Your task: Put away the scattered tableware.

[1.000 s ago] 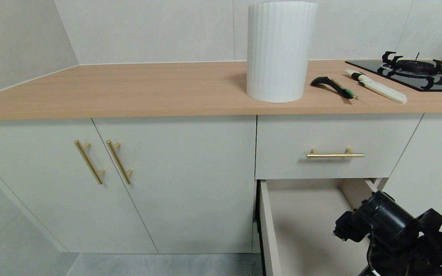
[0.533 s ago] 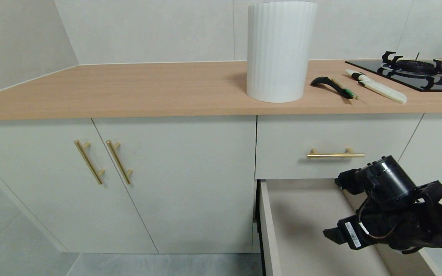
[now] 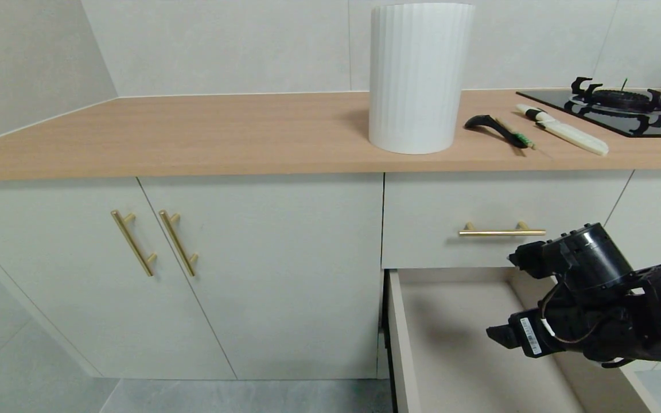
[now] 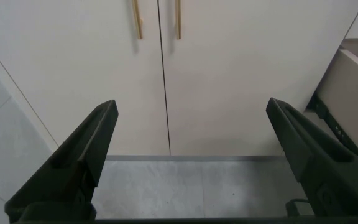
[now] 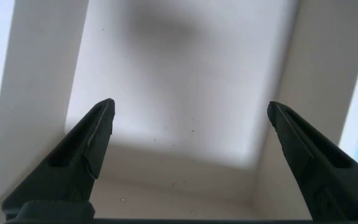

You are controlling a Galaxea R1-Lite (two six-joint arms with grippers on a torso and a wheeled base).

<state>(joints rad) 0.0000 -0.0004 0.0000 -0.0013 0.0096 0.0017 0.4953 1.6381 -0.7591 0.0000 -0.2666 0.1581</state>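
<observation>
A wooden countertop (image 3: 221, 132) is running beneath pale tiled walls (image 3: 221, 46). White cabinet doors (image 3: 261, 275) with brass bar handles (image 3: 132, 242) are standing under it at left; a grey floor (image 3: 238, 396), possibly tiled, is showing below.

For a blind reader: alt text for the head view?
The right gripper hovers over an open lower drawer. On the counter above, a black utensil, chopsticks and a white knife lie between a white ribbed container and a stove.

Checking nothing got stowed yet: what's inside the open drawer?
The open drawer has a bare floor where visible, no tableware. The right gripper hangs open above it; its arm covers part of the right side.
</observation>
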